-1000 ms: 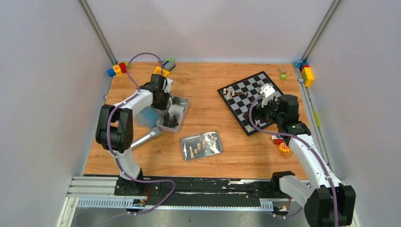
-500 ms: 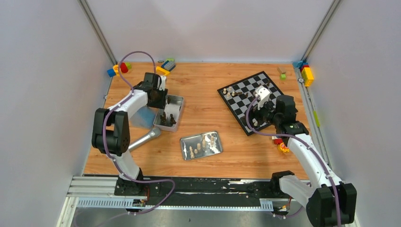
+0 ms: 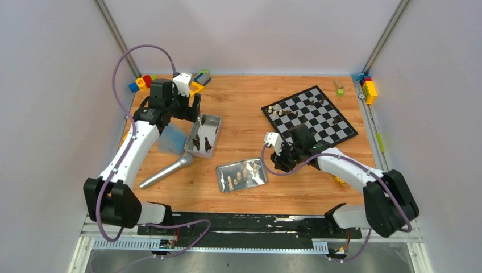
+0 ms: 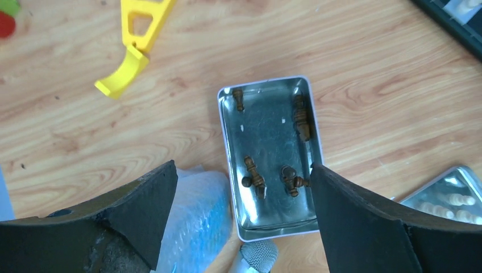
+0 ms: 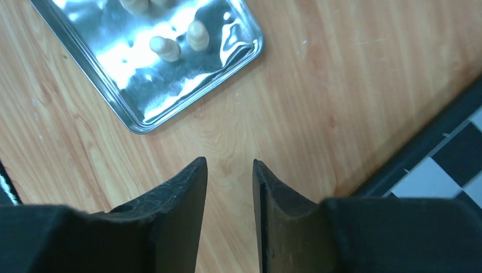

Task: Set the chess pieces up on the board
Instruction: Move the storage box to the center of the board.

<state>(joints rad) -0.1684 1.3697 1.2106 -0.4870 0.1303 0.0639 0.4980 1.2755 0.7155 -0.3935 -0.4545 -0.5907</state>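
The board [image 3: 325,117] lies at the back right with a few chess pieces [image 3: 278,110] standing on it. Several dark pieces [image 4: 253,174] lie in a small metal tray [image 4: 226,142]. My left gripper [image 4: 241,168] hangs above that tray, open wide and empty. Cream pieces [image 5: 165,48] lie in a second tray [image 5: 131,122] at mid-table. My right gripper [image 5: 228,165] hovers over bare wood between that tray and the board's corner [image 5: 449,153]. Its jaws stand a narrow gap apart with nothing between them.
A silver microphone [image 3: 167,169] and a blue bubble-wrapped pad [image 3: 172,140] lie left of the dark-piece tray [image 3: 219,121]. Toy blocks sit at the back left [image 3: 142,83] and back right [image 3: 368,86]. A yellow toy [image 4: 133,45] lies behind the tray.
My left gripper rose off the dark-piece tray and opened wide. My right arm swung from the board left toward the cream-piece tray, and its jaws narrowed.
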